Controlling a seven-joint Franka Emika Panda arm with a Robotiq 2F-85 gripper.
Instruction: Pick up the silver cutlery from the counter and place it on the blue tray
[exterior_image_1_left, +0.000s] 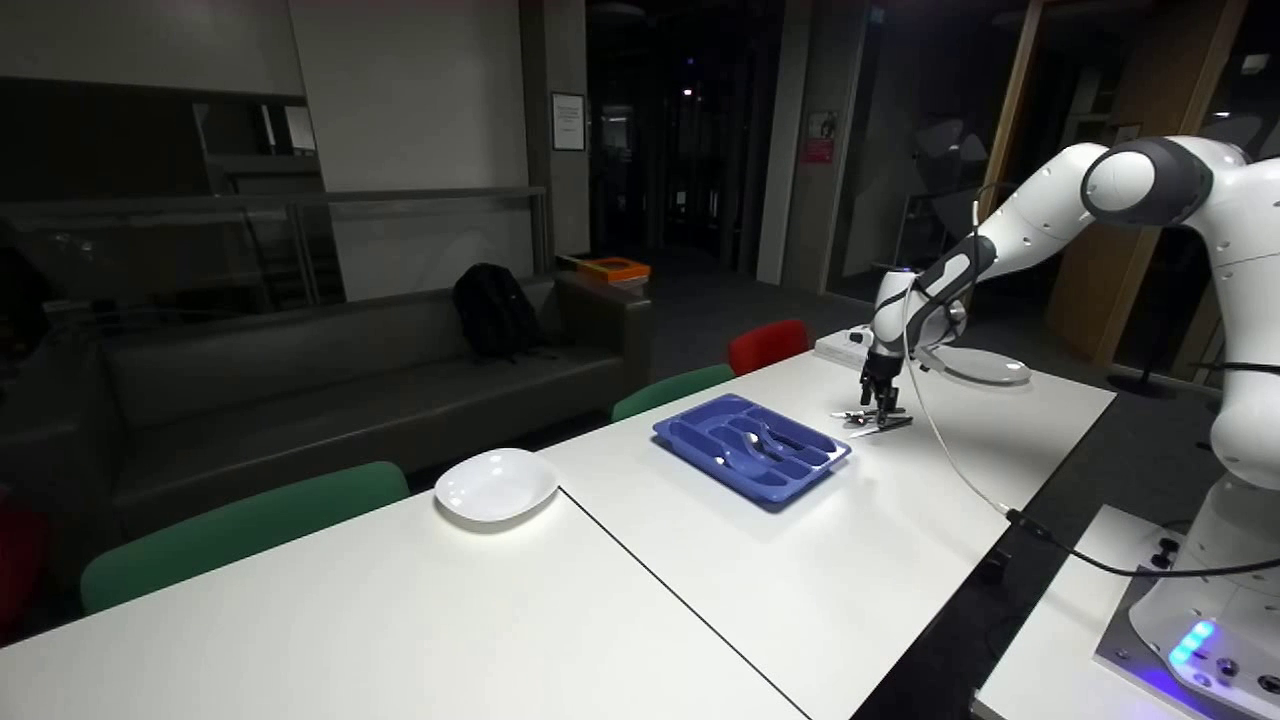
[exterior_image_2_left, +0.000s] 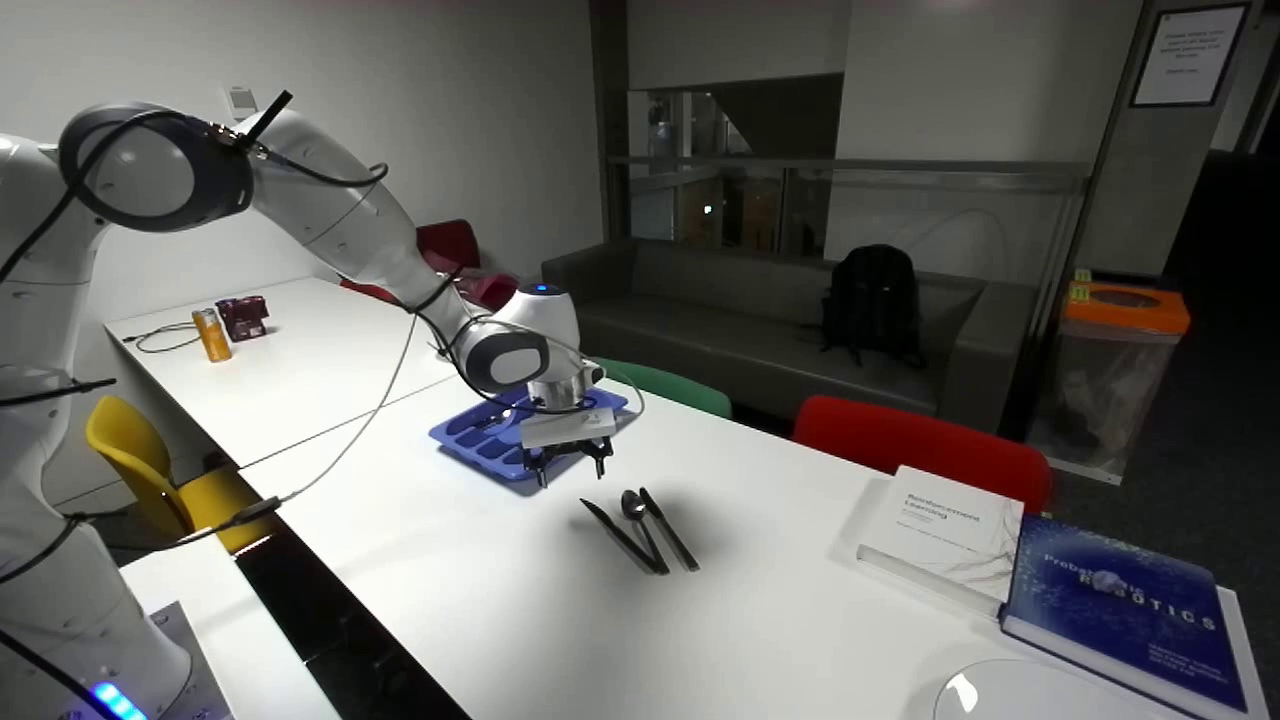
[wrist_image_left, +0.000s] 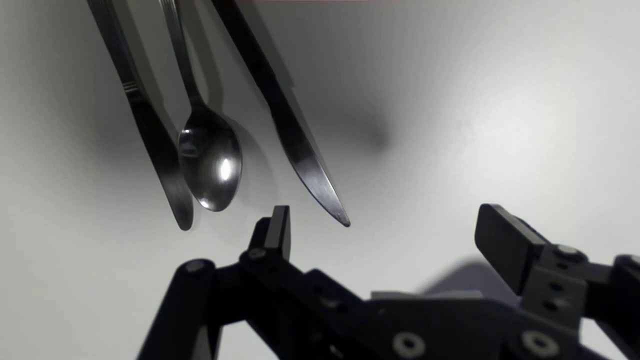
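jaws: spread wide, nothing between them; the gripper (wrist_image_left: 384, 220) hangs over the counter (exterior_image_2_left: 780, 590), at the tip end of the cutlery (exterior_image_2_left: 633, 507).
pointed knife (wrist_image_left: 287, 125): nearest, its tip just beyond the gap between the fingers (wrist_image_left: 507, 247) in the wrist view – probably the easiest first pick.
missed grip: it lies thin and flat, so closing too high would catch only air, and going too low would press the fingers into the counter.
twist: it runs slantwise to the jaws; a hold near the tip would likely let the handle swing.
drag: the spoon (wrist_image_left: 212, 160) seems to touch the blunt knife (wrist_image_left: 148, 127), so lifting either could shove its neighbour.
tray (exterior_image_1_left: 778, 495): a badly turned release could leave a piece propped on the rim.
look: slim, dark handles, greyer pointed blade, a bright glint in the spoon's bowl – all three on the counter, side by side, slightly fanned.
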